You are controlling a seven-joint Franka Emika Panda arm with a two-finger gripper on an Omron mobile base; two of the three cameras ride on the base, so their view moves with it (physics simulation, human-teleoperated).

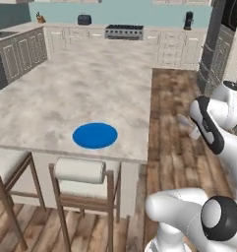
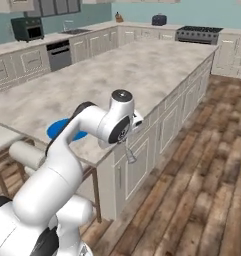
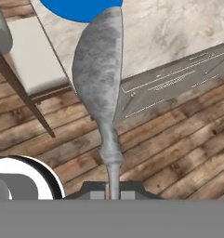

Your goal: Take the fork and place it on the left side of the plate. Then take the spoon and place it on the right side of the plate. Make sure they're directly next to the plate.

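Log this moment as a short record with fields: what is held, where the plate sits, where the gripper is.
held item: spoon, oval bowl pointing away from the hand, handle between the jaws
gripper: shut on the spoon's handle, off the counter's end, over the wooden floor
plate: blue, flat on the island counter near its front edge
stool: below the counter edge in front of the plate
fork: cannot tell

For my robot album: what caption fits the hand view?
Gripper holds the spoon above the wooden floor, blue plate ahead.
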